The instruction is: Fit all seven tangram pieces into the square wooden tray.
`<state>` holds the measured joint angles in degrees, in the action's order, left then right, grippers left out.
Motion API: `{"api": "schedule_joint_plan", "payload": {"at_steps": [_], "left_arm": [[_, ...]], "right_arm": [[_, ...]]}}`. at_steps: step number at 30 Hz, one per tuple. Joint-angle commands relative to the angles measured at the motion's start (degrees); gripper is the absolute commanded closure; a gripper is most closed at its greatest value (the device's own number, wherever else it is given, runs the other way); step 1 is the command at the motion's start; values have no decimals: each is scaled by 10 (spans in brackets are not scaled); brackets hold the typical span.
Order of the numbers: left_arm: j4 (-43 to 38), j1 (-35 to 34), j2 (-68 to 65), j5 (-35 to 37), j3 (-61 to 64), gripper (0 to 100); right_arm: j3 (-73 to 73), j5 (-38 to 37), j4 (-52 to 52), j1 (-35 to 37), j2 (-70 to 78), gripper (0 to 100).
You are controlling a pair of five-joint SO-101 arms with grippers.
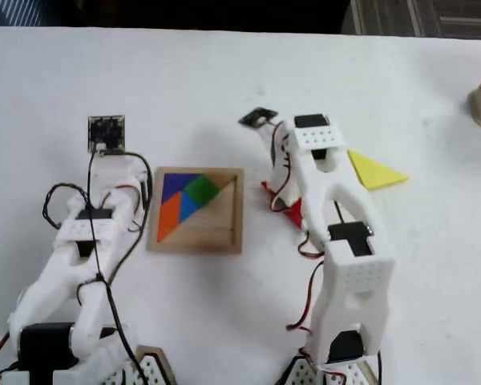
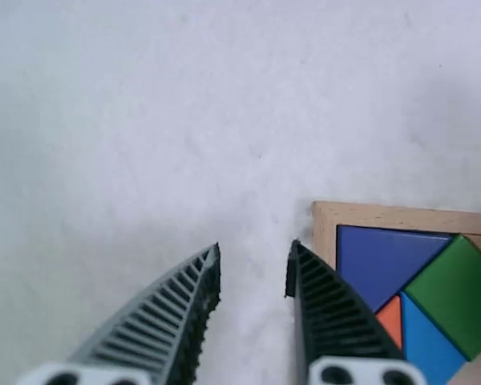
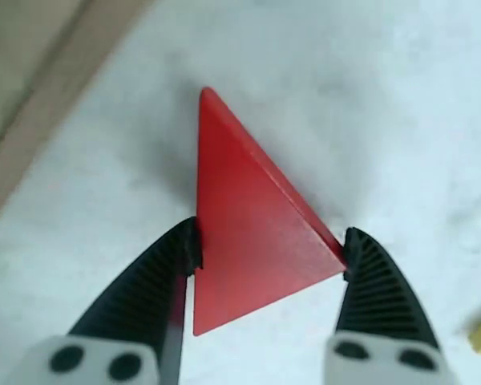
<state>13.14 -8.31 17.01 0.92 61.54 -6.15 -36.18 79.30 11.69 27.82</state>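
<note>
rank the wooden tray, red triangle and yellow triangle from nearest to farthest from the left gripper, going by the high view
From the left gripper:
1. wooden tray, right beside it, with a corner close to one finger.
2. red triangle, on the table past the tray's other side.
3. yellow triangle, farther still, beyond the other arm.

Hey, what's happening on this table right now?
Two robot arms are filling the square wooden tray with tangram pieces. The right gripper is closed on the red triangle, just beside the tray. The left gripper hangs open over the table at the tray's corner. Four coloured pieces already sit in the tray, and a yellow triangle waits farther out.
</note>
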Motion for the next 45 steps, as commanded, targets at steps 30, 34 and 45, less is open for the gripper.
{"api": "schedule_joint_plan", "payload": {"at_steps": [30, 34, 45], "left_arm": [[0, -16, 4, -3, -33, 846], [0, -16, 4, -3, -33, 846], [1, -15, 4, -3, -33, 846]], "right_arm": [[192, 81, 141, 116, -331, 941], [371, 41, 105, 98, -486, 941], [593, -480, 189, -121, -633, 947]]}}
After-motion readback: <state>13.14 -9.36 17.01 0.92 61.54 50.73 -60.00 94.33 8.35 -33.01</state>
